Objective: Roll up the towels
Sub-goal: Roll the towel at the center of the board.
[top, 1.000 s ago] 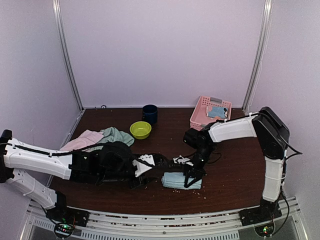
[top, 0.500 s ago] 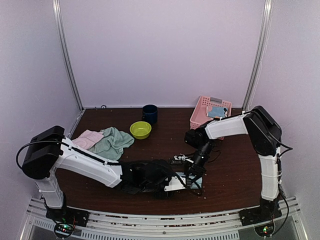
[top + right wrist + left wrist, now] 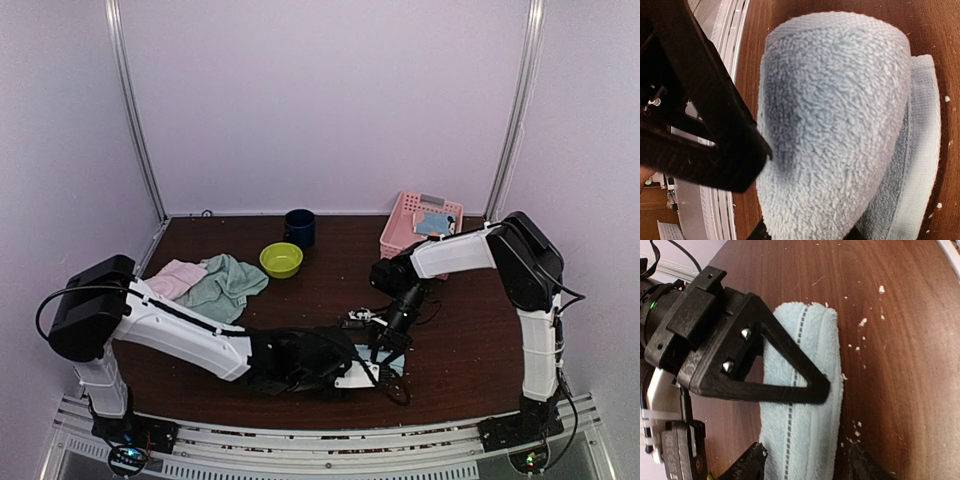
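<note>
A pale blue towel [image 3: 805, 405], rolled into a short bundle, lies near the table's front edge. In the top view the two grippers mostly hide it. My left gripper [image 3: 807, 465] is open and straddles one end of the roll, one finger on each side. My right gripper [image 3: 805, 235] is shut on the same roll [image 3: 840, 115], which bulges between its fingertips; its black finger [image 3: 790, 385] crosses the towel in the left wrist view. A mint green towel [image 3: 225, 285] and a pink towel [image 3: 175, 278] lie crumpled at the left. A patched towel [image 3: 433, 224] sits in the basket.
A pink lattice basket [image 3: 405, 232] stands at the back right. A lime-green bowl [image 3: 281, 260] and a dark blue cup [image 3: 299, 228] stand at the back middle. Pale crumbs [image 3: 860, 322] dot the wood beside the roll. The table's front rail [image 3: 722, 200] runs close by.
My left arm has swung in from the left and reached across to the pale blue roll, its jaws now around one end. The right gripper has kept its hold on the roll.
</note>
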{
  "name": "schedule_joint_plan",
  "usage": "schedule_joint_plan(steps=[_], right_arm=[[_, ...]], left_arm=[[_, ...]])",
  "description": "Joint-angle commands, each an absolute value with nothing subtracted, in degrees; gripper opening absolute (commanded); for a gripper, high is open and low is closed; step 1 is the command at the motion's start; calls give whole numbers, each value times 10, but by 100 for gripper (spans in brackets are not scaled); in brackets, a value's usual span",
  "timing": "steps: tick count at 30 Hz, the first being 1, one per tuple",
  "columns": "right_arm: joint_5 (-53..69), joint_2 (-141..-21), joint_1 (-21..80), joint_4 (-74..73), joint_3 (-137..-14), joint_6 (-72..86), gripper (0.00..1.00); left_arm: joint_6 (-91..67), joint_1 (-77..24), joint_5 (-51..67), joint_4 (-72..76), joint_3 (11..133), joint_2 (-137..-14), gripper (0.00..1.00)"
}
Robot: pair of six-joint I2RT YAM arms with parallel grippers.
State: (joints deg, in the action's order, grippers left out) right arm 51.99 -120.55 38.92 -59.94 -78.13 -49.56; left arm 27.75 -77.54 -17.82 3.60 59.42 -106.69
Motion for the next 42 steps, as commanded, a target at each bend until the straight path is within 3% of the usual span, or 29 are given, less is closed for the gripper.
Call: schedule_joint_plan(steps=[1, 8, 13, 17, 18, 19, 20, 21, 24, 28, 31, 34, 37, 42], right_arm=[[440, -1239, 389, -602, -761, -498, 30], [442, -1241, 389, -601, -762, -500, 30], [442, -1233, 388, -605, -767, -498, 31], [473, -1206, 385, -649, -806, -515, 37], [478, -1194, 382, -662, -822, -512, 41], [478, -1180, 378, -671, -837, -506, 64], [475, -1162, 373, -677, -853, -497, 96], [473, -1142, 365, -679, -869, -486, 100], [466, -1064, 342, -629, -898, -382, 100], [331, -912, 315, -428, -869, -199, 100], [287, -826, 288, -385, -863, -147, 100], [346, -777, 279, -433, -900, -165, 100], [496, -737, 273, -537, -927, -272, 100], [559, -692, 278, -538, -825, -322, 89]], left_arm=[[285, -772, -224, -8, 649, -1124, 60], [265, -772, -232, -12, 654, -1150, 58], [259, -772, -244, -27, 656, -1158, 50], [247, -773, -219, -43, 663, -1162, 42], [242, -772, -210, -50, 667, -1164, 41], [236, -773, -201, -57, 672, -1167, 40], [232, -772, -193, -65, 676, -1169, 38], [227, -773, -185, -72, 680, -1171, 38], [201, -772, -156, -118, 708, -1187, 37], [154, -772, -108, -189, 753, -1212, 33], [124, -761, -61, -197, 753, -1212, 33], [94, -739, 0, -221, 765, -1223, 33], [78, -725, 49, -238, 780, -1235, 33], [49, -690, 136, -272, 812, -1272, 31]])
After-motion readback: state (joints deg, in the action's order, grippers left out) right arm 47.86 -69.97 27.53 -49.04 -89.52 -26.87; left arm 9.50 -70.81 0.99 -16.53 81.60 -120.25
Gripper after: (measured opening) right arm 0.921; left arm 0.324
